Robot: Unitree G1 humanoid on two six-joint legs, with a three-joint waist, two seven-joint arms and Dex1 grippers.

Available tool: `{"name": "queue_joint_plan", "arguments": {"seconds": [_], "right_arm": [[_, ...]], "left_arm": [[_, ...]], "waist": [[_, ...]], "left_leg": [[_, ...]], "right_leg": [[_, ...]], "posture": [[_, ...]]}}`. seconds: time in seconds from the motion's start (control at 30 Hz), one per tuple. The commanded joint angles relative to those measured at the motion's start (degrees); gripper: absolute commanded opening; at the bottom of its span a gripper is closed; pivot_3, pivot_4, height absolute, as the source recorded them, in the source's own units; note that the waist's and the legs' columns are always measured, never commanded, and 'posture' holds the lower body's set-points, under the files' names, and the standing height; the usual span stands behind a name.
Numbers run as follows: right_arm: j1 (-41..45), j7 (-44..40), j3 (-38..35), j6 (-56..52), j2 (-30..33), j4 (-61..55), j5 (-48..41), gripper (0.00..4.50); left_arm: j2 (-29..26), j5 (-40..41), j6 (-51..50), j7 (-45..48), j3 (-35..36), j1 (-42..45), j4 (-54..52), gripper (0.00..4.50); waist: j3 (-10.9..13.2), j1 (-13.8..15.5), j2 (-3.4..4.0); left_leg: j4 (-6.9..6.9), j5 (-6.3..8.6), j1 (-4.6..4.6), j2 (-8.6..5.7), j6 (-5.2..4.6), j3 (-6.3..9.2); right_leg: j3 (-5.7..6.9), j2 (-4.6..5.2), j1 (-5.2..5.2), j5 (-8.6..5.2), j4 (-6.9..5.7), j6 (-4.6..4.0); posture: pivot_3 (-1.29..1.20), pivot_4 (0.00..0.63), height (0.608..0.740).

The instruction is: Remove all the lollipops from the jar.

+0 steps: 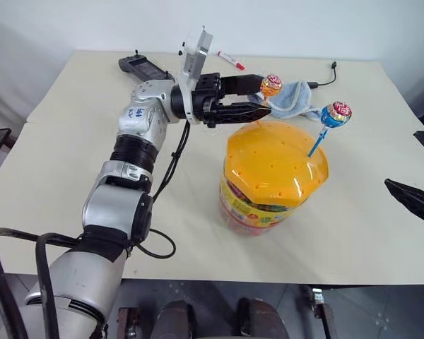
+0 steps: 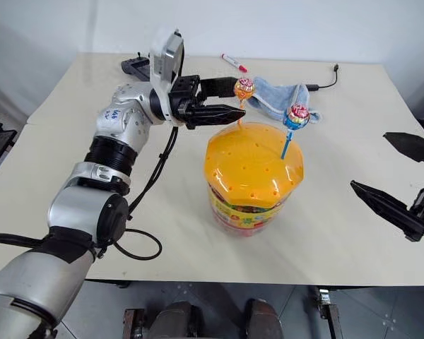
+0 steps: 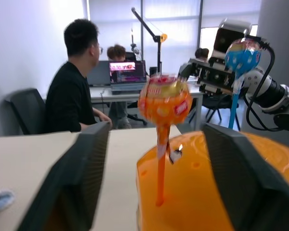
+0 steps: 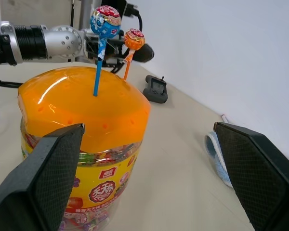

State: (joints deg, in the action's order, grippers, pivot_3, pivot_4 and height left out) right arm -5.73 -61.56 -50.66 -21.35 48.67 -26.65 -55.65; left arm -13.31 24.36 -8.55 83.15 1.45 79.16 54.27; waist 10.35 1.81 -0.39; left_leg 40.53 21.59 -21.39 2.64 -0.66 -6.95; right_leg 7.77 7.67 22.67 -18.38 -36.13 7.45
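Left claw [image 2: 239, 101]: fingers apart, either side of the orange lollipop [image 2: 244, 88], not pinching it. Jar [image 2: 253, 175]: mid-desk [image 2: 339, 240], upright, domed orange lid on. Orange and blue lollipop [image 2: 297, 114] stand in the lid's holes. Right claw [image 2: 403, 176]: spread wide, beside the jar, holding nothing.

The orange lollipop [image 3: 164, 101] is blurred in the left wrist view, its wrapper print unreadable. Whether the left gripper's fingers [image 1: 249, 110] touch its stick cannot be told. The right gripper [image 1: 415, 200] is cut off by the picture's edge. The jar [image 4: 86, 159] label's large writing is readable in the right wrist view.
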Motion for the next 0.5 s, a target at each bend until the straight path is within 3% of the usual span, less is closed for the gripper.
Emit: {"name": "queue_joint_plan", "arguments": {"seconds": [0.03, 0.23, 0.5], "right_arm": [[-0.6, 1.3, -3.1, 0.6, -0.3, -1.5, -1.4, 4.50], [-0.6, 1.9, -3.0, 1.1, -0.5, -1.2, -1.2, 4.50], [1.3, 1.5, -1.6, 1.5, 0.4, 1.0, -0.3, 4.50]], "left_arm": [[0.6, -1.0, 1.0, 0.7, 0.8, 3.4, 0.7, 2.05], [0.3, -1.3, 0.1, -1.0, 2.2, 6.3, 2.2, 0.16], [-1.9, -0.3, -3.1, -6.9, 6.6, 11.1, 0.3, 0.02]], "waist": [[0.0, 0.0, 0.00], [0.0, 0.0, 0.00], [0.0, -0.1, 0.00]], "left_leg": [[0.00, 0.00, 0.00, 0.00, 0.00, 0.00], [0.00, 0.00, -0.02, 0.00, 0.00, 0.02], [-0.01, 0.00, -0.03, 0.00, 0.00, 0.04]], "right_leg": [[0.00, 0.00, 0.00, 0.00, 0.01, 0.00], [0.00, 0.00, 0.00, 0.00, 0.03, 0.00], [0.00, 0.00, 0.00, 0.00, 0.04, 0.00]], "posture": [[0.00, 0.150, 0.740], [0.00, 0.150, 0.740], [0.00, 0.150, 0.740]]}}
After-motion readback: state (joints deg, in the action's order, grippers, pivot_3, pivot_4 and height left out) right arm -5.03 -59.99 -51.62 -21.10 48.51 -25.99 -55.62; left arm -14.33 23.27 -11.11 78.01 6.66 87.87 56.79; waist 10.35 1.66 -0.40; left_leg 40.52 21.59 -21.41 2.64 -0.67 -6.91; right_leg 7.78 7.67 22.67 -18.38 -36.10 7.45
